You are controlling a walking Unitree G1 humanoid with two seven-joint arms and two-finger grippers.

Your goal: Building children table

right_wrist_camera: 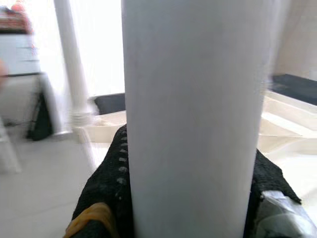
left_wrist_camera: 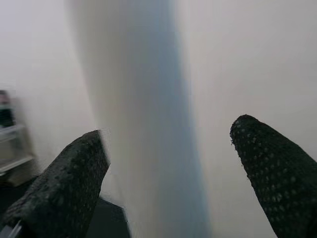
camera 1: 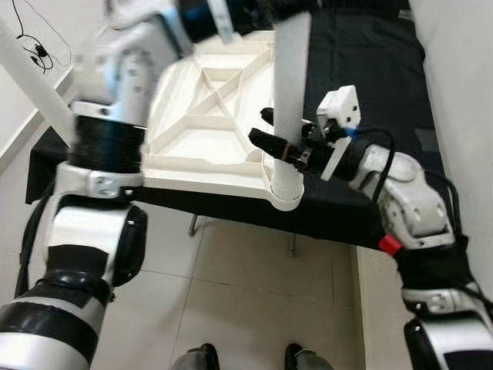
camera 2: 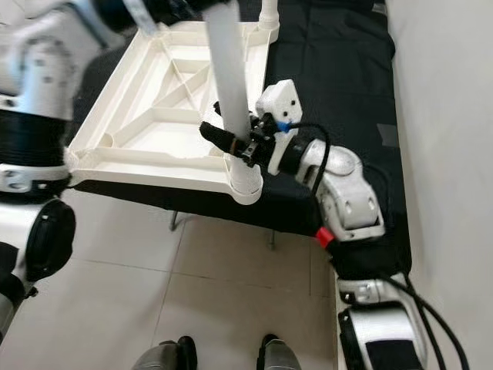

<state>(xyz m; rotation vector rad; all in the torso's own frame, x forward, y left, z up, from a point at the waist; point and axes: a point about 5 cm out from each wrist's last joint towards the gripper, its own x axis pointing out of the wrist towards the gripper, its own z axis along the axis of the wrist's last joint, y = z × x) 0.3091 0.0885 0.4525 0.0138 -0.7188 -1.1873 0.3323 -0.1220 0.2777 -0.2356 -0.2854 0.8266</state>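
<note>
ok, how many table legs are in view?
3. Gripped leg in the near-right corner, right hand on it; far-right corner leg; slanted leg at the left edge. A fourth may hide behind the left arm.

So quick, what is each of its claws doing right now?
Left gripper: open, fingers either side of the white table leg, not visibly touching it.
Right gripper: closed around the same leg, low down near the tabletop's corner socket.
</note>
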